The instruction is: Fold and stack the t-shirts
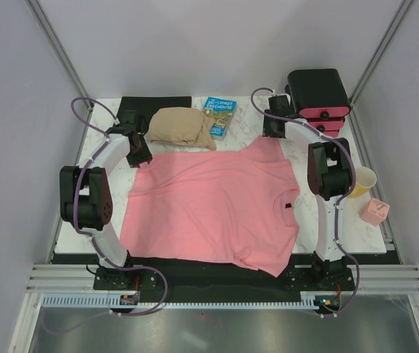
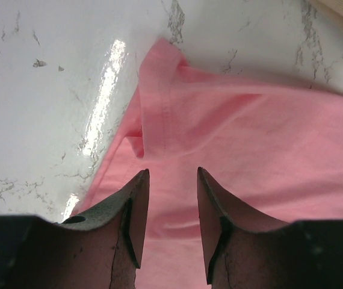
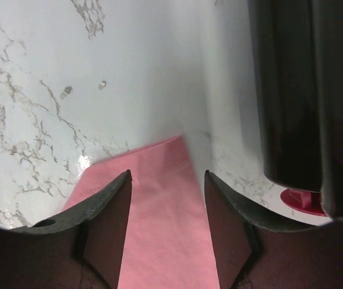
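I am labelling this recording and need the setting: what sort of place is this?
Probably a robotics lab test cell: two robot arms mounted at a marble-patterned table, plain pale walls on metal framing, and a pink t-shirt spread out.

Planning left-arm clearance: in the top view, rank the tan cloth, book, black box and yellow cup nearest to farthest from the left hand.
1. Tan cloth, just right of the left hand.
2. Book, beyond the cloth, back middle.
3. Black box, back right corner.
4. Yellow cup, far right edge.
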